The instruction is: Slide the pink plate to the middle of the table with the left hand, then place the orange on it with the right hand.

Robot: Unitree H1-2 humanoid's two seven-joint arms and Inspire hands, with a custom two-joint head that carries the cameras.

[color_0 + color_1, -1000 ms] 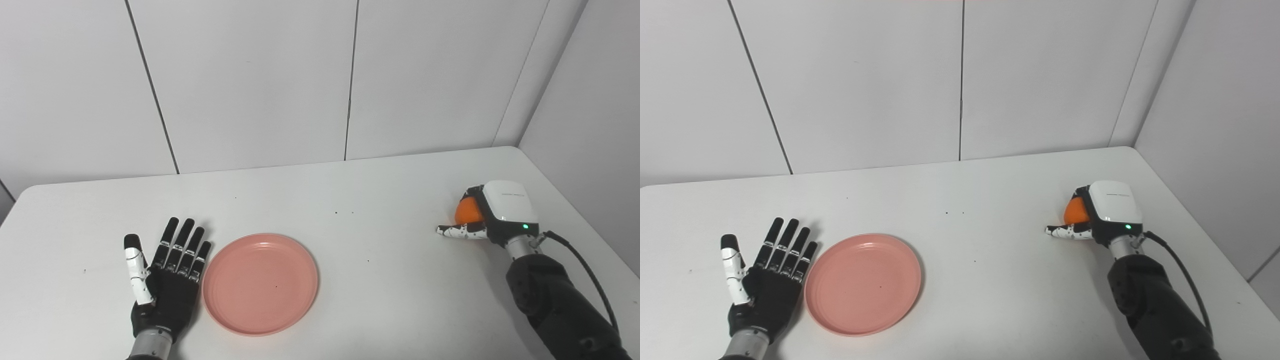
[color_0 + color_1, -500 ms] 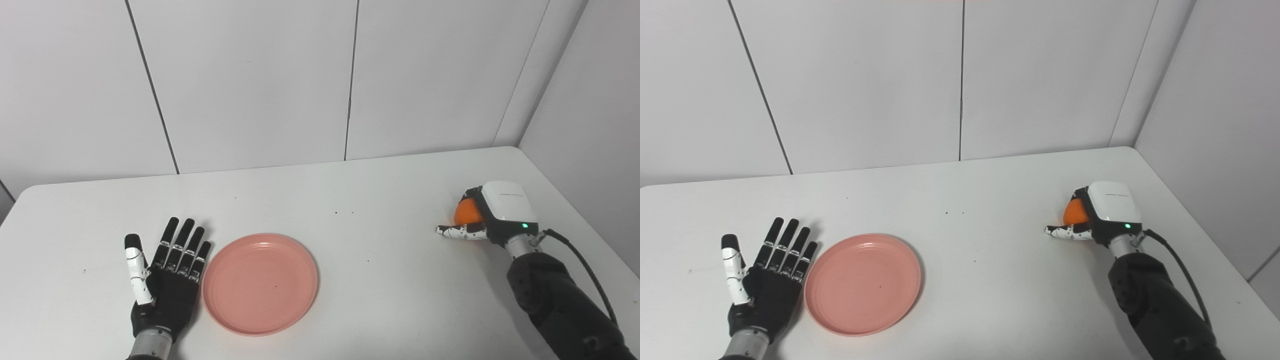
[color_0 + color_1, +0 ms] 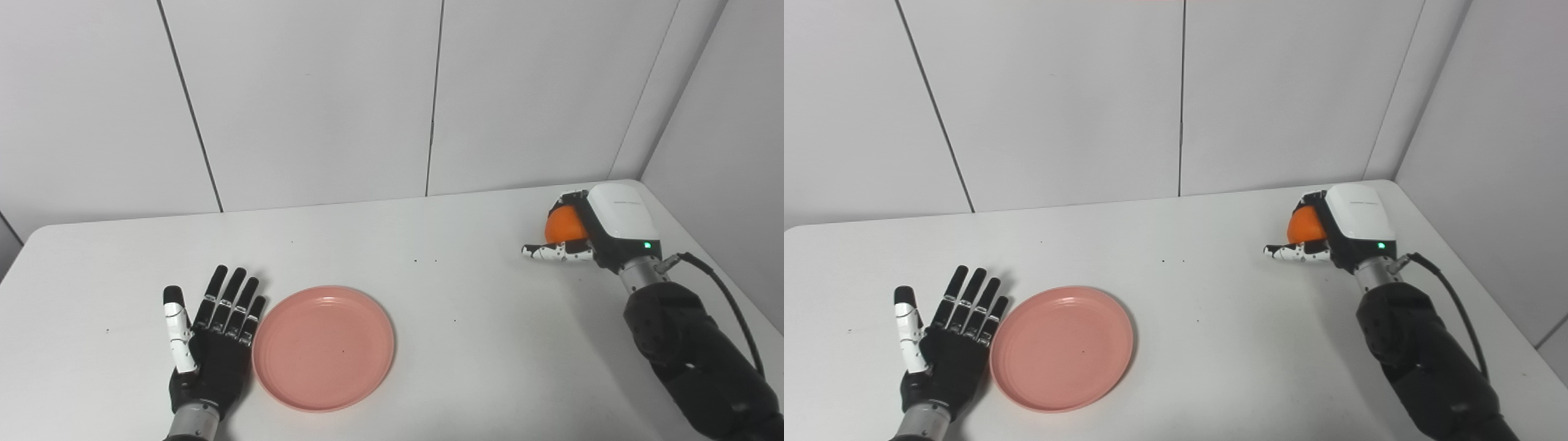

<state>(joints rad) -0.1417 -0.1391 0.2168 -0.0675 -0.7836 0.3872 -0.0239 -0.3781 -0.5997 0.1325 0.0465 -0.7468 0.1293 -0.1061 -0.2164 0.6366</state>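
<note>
- The right hand (image 3: 603, 229) is clenched around the orange (image 3: 565, 225), holding it above the tabletop (image 3: 478, 343) near the far right corner; its thumb points left under the fruit.
- The orange shows only partly, on the left side of the white-backed hand.
- The pink plate (image 3: 324, 346) lies flat and empty on the tabletop, left of centre and toward the near edge, well apart from the orange.
- The left hand (image 3: 211, 343) lies flat just beside the plate's left rim, fingers (image 3: 231, 297) released and spread, gripping nothing.
</note>
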